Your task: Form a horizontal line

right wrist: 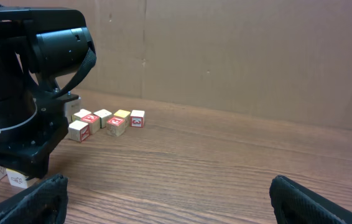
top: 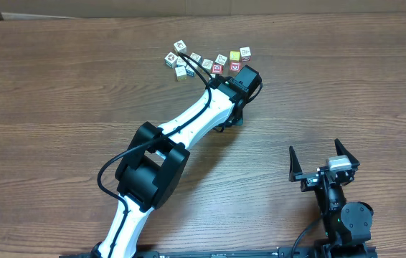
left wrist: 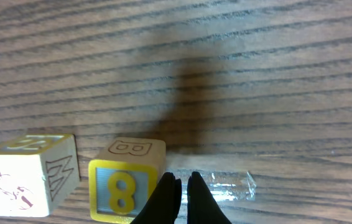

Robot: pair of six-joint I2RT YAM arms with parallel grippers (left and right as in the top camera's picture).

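Furthest left of the fingertips, a pale wooden cube marked M (left wrist: pixel 27 174), then a yellow-and-blue 8 cube (left wrist: pixel 123 186) just beside the left gripper (left wrist: pixel 182 183) — pressed together, pinching nothing. Row of picture cubes (top: pixel 233 57) off to its left, long axis probably crosswise; square-edged painted wood on a grained table (left wrist: pixel 257 74). Right gripper (top: pixel 315 150) spread wide, well apart — left arm nearer.

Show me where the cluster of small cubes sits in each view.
Overhead: cluster of small cubes top centre, just beyond the left arm's black wrist.
Left wrist: two cubes only, bottom left; the "8" cube beside the shut left gripper.
Right wrist: cluster left of centre, right of the black wrist.
Shared landmark: the left arm, its wrist or gripper in every view.
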